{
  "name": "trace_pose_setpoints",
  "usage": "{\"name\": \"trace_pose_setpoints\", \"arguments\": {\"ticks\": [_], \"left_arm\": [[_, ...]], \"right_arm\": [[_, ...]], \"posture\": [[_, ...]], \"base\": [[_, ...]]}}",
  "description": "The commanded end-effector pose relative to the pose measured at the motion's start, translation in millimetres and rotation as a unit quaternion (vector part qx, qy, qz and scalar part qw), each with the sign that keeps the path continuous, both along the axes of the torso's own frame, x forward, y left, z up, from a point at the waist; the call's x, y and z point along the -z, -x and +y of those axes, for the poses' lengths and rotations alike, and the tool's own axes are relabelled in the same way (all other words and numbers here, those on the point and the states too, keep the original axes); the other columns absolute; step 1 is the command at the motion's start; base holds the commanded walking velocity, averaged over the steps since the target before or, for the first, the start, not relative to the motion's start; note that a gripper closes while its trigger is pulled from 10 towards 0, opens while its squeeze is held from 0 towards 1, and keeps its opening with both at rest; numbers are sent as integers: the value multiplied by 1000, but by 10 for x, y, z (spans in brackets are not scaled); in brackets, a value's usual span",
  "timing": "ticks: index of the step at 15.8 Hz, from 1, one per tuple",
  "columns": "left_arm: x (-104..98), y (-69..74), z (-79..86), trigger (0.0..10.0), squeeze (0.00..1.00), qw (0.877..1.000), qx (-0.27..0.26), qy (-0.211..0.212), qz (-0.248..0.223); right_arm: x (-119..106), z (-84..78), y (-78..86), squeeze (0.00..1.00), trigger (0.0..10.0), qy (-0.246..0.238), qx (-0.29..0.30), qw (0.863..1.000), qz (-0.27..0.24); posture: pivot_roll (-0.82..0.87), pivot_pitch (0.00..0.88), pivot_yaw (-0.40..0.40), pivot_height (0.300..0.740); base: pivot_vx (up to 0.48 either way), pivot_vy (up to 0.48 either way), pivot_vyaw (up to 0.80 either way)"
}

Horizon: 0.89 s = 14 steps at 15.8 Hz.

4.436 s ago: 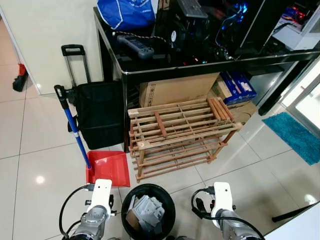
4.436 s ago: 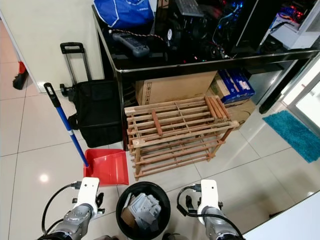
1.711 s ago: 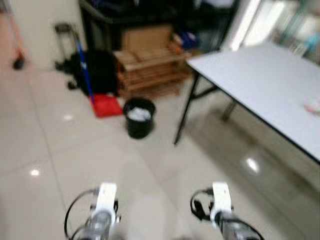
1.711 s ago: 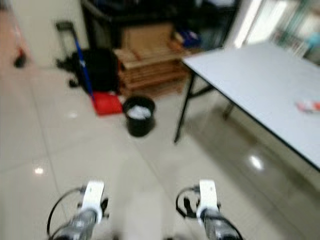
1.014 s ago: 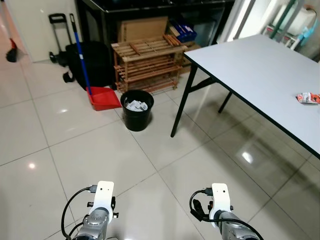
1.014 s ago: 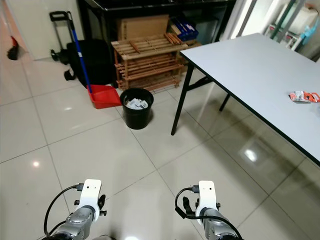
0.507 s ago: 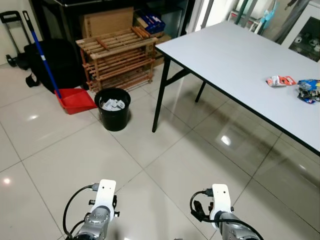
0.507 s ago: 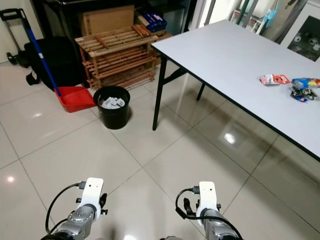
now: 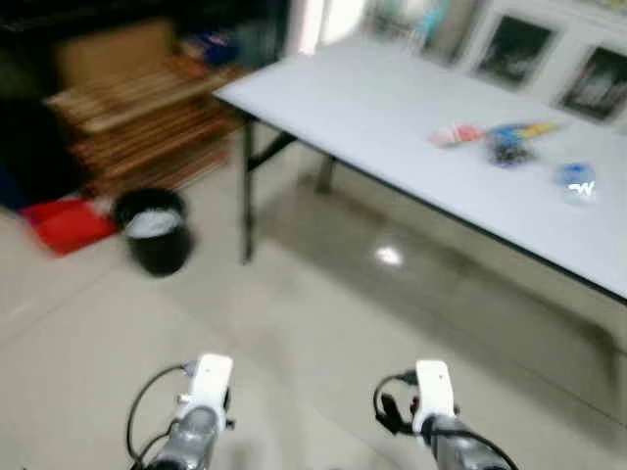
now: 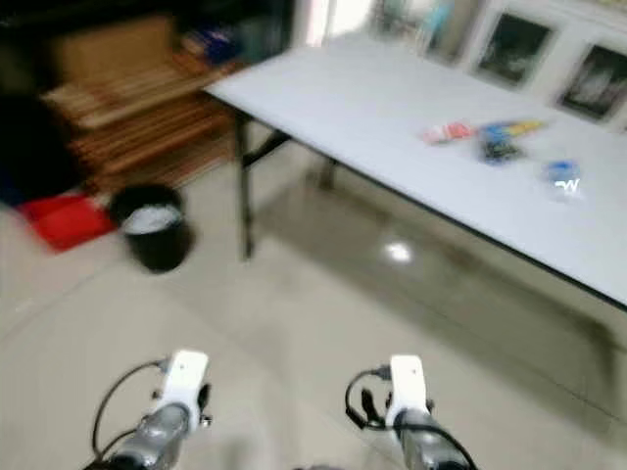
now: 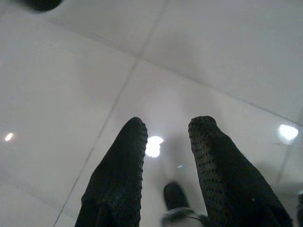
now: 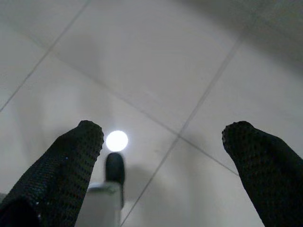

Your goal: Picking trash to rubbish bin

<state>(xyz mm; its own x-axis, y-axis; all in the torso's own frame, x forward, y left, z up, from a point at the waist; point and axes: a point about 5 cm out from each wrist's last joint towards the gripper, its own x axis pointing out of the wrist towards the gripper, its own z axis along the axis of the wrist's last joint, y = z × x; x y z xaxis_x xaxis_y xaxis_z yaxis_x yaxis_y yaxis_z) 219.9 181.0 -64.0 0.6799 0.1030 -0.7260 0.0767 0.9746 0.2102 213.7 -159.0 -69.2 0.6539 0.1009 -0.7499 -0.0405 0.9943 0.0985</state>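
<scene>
The left gripper (image 11: 165, 137) hangs over glossy pale floor tiles (image 11: 227, 56), its two black fingers, rubbery and dimpled with rounded tips, standing a narrow gap apart with nothing between them. The right gripper (image 12: 163, 137) hangs over the same tiled floor with its dimpled fingers spread wide and empty. A ceiling light glints as a round bright spot on the polished tile under each one, and thin grout lines cross the surface. In the head views both arms are held low in front of the robot, silver wrists with white blocks on top and looped black cables.

The head views are blurred. The long table (image 9: 392, 108) is the landmark: a flat pale grey top with a thin dark edge on slim black legs, running away to the right ahead of the robot. The trash lies on the table's far right part, well away from the grippers: a small red and white wrapper (image 9: 457, 134), just beside it a crumpled dark and blue packet (image 9: 511, 143), and nearer the right end a small blue piece (image 9: 578, 182). Their details are too smeared to tell.

The rubbish bin (image 9: 155, 229), a round black pail with whitish scraps inside, stands on the floor to the left of the table's near leg. Left of the bin lies a red plastic dustpan (image 9: 61, 221). Behind the bin, beyond the table's left end, stands a slatted wooden rack (image 9: 147, 122) with a brown cardboard box (image 9: 108, 51) above it.
</scene>
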Motion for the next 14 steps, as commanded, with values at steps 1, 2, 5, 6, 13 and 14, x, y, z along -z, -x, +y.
{"name": "trace_pose_setpoints", "arguments": {"ticks": [1, 2, 5, 6, 13, 14], "left_arm": [[23, 40, 23, 10000, 0, 1000, -4, -6, 9], [24, 41, 23, 10000, 0, 1000, -4, -6, 9], [23, 40, 25, 10000, 0, 1000, -3, -7, 8], [21, 37, 26, 10000, 0, 1000, -3, -7, 8], [22, 39, 34, 10000, 0, 1000, -8, -6, 9], [22, 39, 39, 10000, 0, 1000, -9, -6, 9]], "right_arm": [[31, 1, 49, 0, 10000, 2, -4, 1000, 13], [32, 2, 49, 0, 10000, 2, -4, 1000, 13], [35, 4, 55, 0, 10000, 2, -5, 1000, 14], [35, 6, 56, 0, 10000, 1, -5, 1000, 14], [27, -1, 41, 0, 10000, -1, -2, 1000, 12], [25, -2, 38, 0, 10000, -1, -2, 1000, 11]], "posture": [[-67, 25, -116, 740], [-67, 25, -117, 740], [-67, 24, -115, 740], [-68, 25, -115, 740], [-68, 42, -119, 740], [-67, 44, -120, 740]], "base": [[0, 0, -800], [0, 0, -800], [0, 0, -800], [0, 0, -800], [0, 0, -800], [0, 0, -788]]}}
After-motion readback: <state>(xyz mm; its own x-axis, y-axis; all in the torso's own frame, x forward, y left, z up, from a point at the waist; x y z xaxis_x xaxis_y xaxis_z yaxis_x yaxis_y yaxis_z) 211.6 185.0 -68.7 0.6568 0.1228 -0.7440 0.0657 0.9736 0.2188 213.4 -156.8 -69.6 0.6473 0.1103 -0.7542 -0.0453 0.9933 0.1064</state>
